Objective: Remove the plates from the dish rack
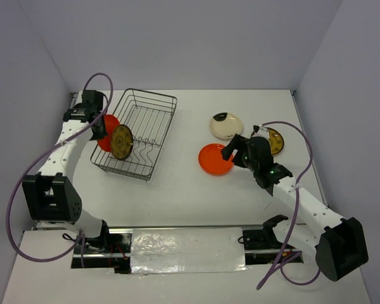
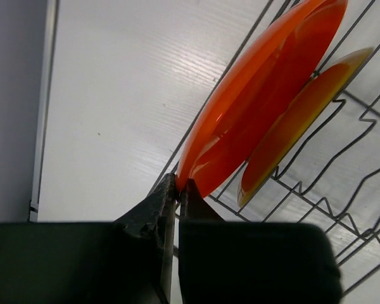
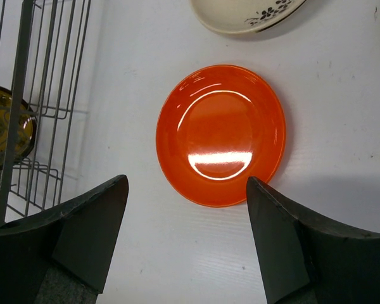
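Pinching rim of orange-red plate (image 2: pixel 259 107) in dish rack (image 1: pixel 152 93), left gripper (image 2: pixel 179 187) clamped. Likely stiff, slippery, breakable. Hovering with right gripper (image 3: pixel 187 183) spread apart

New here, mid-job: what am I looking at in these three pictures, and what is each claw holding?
This is a two-armed robot at a table. The wide picture looks down from above; the other two come from a camera on each wrist. The left claw is pinched on the rim of a standing orange plate at the wire dish rack, with a mustard plate standing beside it. The right claw is open, empty, above a flat orange plate. A cream plate and a second mustard plate lie near it.
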Motion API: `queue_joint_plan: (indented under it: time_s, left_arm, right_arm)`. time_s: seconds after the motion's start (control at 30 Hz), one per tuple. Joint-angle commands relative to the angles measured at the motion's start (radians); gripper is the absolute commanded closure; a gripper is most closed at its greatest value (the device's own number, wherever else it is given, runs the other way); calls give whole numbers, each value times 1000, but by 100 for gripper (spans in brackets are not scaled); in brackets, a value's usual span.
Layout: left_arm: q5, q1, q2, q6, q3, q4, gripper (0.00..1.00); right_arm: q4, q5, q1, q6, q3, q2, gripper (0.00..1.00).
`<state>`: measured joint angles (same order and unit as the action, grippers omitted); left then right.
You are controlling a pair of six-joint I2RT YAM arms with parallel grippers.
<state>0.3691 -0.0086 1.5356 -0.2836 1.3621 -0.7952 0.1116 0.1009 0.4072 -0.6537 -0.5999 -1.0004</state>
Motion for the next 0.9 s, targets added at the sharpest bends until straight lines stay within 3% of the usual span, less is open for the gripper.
queue_joint_plan:
  time_s: [0.0,0.17,0.23,0.27,0.3,0.33,0.43,0.47,0.53,0.67,0.77,0.8,0.87]
  left_arm:
    - [31,6,-100,14,91,-27,100]
    - [162,-21,-172,14,231,-145,100]
    - [140,-30,-202,3,288,-165,100]
    - [52,-33,-244,4,295,-164,100]
    - [-2,-34,-265,-3,296,-156,100]
    - [-63,-39,-287,-8,284,-145,100]
    - [-385,-42,-377,-45,197,-52,100]
    - [-482,-44,-418,-63,166,-15,100]
    - [-802,-56,-466,-150,62,111,100]
    - [-1048,-100,-508,-268,-69,322,100]
    - [-1124,-128,-522,-336,-122,442,100]
    - [-1163,-136,-523,-344,-136,459,100]
    - [-1200,-143,-520,-365,-155,507,100]
  right_arm:
    - [14,19,10,8,-26,37,18]
    - [4,-10,16,-7,-47,60,18]
    - [-124,-155,24,18,-43,71,11]
    - [-201,-237,30,32,-38,68,10]
    - [-266,-327,53,52,-44,62,0]
    - [-374,-489,70,55,-58,28,0]
    - [-438,-611,191,83,-182,-59,0]
    - [-416,-603,220,100,-274,-82,0]
    - [-332,-519,291,170,-410,-159,0]
    - [-242,-301,317,140,-529,-248,4]
    - [-199,-127,318,109,-532,-262,7]
    - [-234,-122,318,111,-506,-257,10]
    - [-283,-138,318,112,-471,-239,27]
